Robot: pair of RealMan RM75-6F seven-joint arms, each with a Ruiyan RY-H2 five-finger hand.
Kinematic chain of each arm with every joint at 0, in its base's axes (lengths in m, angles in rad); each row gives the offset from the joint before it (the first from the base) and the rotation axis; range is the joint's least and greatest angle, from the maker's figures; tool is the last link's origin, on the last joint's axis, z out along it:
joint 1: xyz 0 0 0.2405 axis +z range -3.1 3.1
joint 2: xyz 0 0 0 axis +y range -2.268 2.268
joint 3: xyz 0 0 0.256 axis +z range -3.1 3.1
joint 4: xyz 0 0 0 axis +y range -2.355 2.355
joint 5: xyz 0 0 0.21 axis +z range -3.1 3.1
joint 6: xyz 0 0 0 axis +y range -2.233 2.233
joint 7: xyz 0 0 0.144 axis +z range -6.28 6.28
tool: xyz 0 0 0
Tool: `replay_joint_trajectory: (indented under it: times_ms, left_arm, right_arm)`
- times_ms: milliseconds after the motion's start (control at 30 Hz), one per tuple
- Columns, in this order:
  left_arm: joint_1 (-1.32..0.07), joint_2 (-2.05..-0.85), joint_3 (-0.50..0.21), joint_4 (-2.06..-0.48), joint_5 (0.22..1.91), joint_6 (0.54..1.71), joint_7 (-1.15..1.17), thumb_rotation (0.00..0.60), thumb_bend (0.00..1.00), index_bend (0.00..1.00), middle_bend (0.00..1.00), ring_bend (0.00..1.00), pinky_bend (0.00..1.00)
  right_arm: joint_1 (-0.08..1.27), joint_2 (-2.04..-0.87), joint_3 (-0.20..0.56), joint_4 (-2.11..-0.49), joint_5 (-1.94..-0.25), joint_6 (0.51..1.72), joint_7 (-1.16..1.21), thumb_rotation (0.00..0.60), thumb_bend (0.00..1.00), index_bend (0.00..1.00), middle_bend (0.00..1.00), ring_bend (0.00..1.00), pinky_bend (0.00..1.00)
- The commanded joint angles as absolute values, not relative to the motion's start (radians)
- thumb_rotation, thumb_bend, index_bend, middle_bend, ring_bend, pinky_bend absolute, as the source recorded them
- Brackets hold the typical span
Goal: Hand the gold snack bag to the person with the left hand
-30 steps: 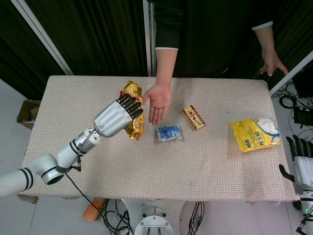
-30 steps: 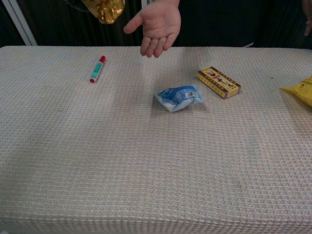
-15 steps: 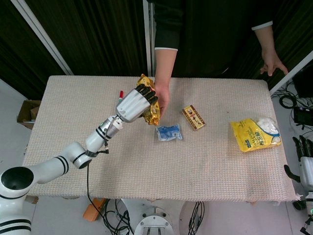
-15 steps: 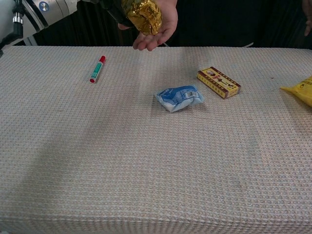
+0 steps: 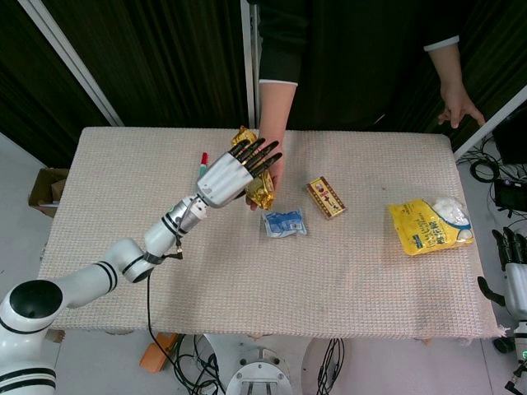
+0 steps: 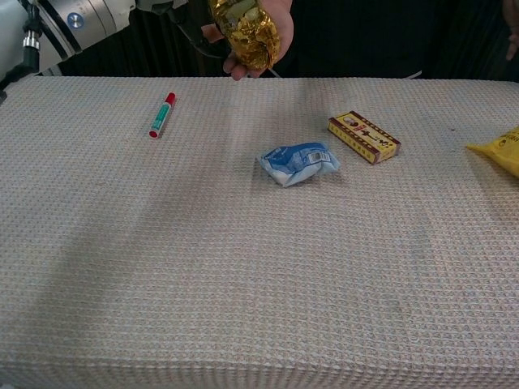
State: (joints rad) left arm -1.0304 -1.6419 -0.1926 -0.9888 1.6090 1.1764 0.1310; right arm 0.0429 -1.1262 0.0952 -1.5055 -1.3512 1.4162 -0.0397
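The crinkled gold snack bag (image 5: pixel 261 192) lies in the person's upturned palm (image 5: pixel 275 169) above the table's far edge. In the chest view the bag (image 6: pixel 243 31) rests in that same palm (image 6: pixel 280 29). My left hand (image 5: pixel 234 170) hovers over the bag with its fingers stretched out and spread, no longer wrapped around it. Its forearm (image 6: pixel 71 21) shows at the chest view's top left. My right hand (image 5: pixel 514 276) hangs low off the table's right end, fingers straight and holding nothing.
A red and green marker (image 6: pixel 162 115) lies at the far left. A blue packet (image 6: pixel 298 162) and a small yellow box (image 6: pixel 363 136) sit mid-table. A yellow bag (image 5: pixel 430 226) lies at the right. The person's other hand (image 5: pixel 457 104) is at the far right corner.
My left hand carried the gold bag rightward onto the person's palm, then its fingers straightened and released it. The right hand has stayed put.
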Motion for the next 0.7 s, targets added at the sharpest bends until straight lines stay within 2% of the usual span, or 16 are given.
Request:
replay_joint_trajectory:
  times_ms: [33, 100, 167, 267, 333, 433, 500, 600, 700]
  left_arm:
    - [-1.005, -1.594, -0.199, -1.043, 1.595, 1.200, 0.171, 0.600, 0.09, 0.00, 0.00, 0.08, 0.23]
    - [-0.961, -1.543, -0.207, -1.122, 1.564, 1.228, 0.219, 0.600, 0.06, 0.00, 0.00, 0.08, 0.23]
    - [-0.871, -1.469, -0.215, -1.260, 1.496, 1.281, 0.309, 0.600, 0.02, 0.00, 0.00, 0.08, 0.23]
    - [-0.714, -1.324, -0.189, -1.509, 1.393, 1.360, 0.393, 0.600, 0.00, 0.00, 0.00, 0.08, 0.23]
    - [-0.605, -1.225, -0.143, -1.660, 1.341, 1.409, 0.404, 0.600, 0.00, 0.00, 0.00, 0.08, 0.23]
    - [-0.447, -1.127, -0.029, -1.788, 1.337, 1.501, 0.411, 0.600, 0.00, 0.00, 0.01, 0.08, 0.23]
    - [-0.336, -1.116, 0.058, -1.810, 1.364, 1.580, 0.408, 0.600, 0.01, 0.00, 0.02, 0.08, 0.23]
    - [-0.192, -1.175, 0.147, -1.757, 1.396, 1.680, 0.355, 0.598, 0.03, 0.01, 0.03, 0.08, 0.23]
    - [-0.120, -1.221, 0.180, -1.671, 1.406, 1.700, 0.307, 0.596, 0.03, 0.02, 0.04, 0.08, 0.23]
  right_arm:
    - [0.044, -1.124, 0.096, -1.511, -1.356, 1.418, -0.040, 0.600, 0.20, 0.00, 0.00, 0.00, 0.00]
    - [0.045, -1.123, 0.095, -1.514, -1.362, 1.421, -0.037, 0.600, 0.20, 0.00, 0.00, 0.00, 0.00]
    - [0.044, -1.122, 0.095, -1.514, -1.366, 1.425, -0.031, 0.600, 0.20, 0.00, 0.00, 0.00, 0.00]
    - [0.040, -1.116, 0.094, -1.511, -1.372, 1.432, -0.020, 0.600, 0.20, 0.00, 0.00, 0.00, 0.00]
    - [0.038, -1.110, 0.093, -1.513, -1.380, 1.439, -0.014, 0.600, 0.20, 0.00, 0.00, 0.00, 0.00]
    - [0.034, -1.108, 0.090, -1.515, -1.404, 1.461, -0.005, 0.600, 0.20, 0.00, 0.00, 0.00, 0.00]
    - [0.029, -1.118, 0.090, -1.512, -1.425, 1.488, 0.004, 0.600, 0.20, 0.00, 0.00, 0.00, 0.00]
    - [0.023, -1.139, 0.086, -1.507, -1.443, 1.513, -0.001, 0.600, 0.20, 0.00, 0.00, 0.00, 0.00]
    - [0.023, -1.151, 0.076, -1.508, -1.454, 1.511, -0.028, 0.600, 0.20, 0.00, 0.00, 0.00, 0.00]
